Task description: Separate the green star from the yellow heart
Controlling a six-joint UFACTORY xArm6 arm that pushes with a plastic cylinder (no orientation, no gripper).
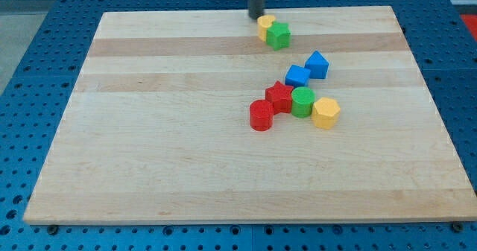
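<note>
The green star (pixel 279 35) sits near the top edge of the wooden board (pixel 149 132), touching the yellow heart (pixel 265 25) on its upper left. My tip (pixel 256 16) is at the view's top, just to the upper left of the yellow heart, close to it or touching it. The rod rises out of the view's top.
A cluster lies below the pair: a blue block (pixel 317 64), a blue block (pixel 297 76), a red star (pixel 279 97), a green cylinder (pixel 302 101), a yellow hexagon (pixel 326 112) and a red cylinder (pixel 261 115). The board rests on a blue perforated table.
</note>
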